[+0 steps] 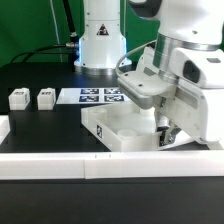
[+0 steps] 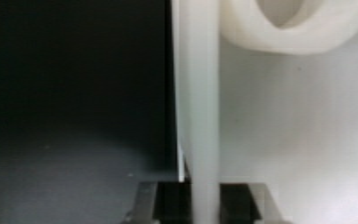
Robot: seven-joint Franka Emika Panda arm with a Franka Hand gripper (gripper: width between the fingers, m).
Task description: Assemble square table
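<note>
The square tabletop (image 1: 120, 138) is found on the exterior view's right, just behind the front rail (image 1: 90, 160). Its raised rim (image 2: 197, 100) is taken between the jaws of the gripper (image 2: 202, 195), which appear clamped on it, though the contact is blurred. A repositioning step is judged to be in hand. A leg (image 1: 18, 98) and a second leg (image 1: 46, 97) are seen untouched near the marker board (image 1: 100, 96). Next, the slab must be seated so that a corner socket (image 2: 297, 30) can be reached.

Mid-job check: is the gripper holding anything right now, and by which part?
It appears so: the gripper pinches the square tabletop by its raised rim, the thin wall running between the fingers, near a round corner socket.
</note>
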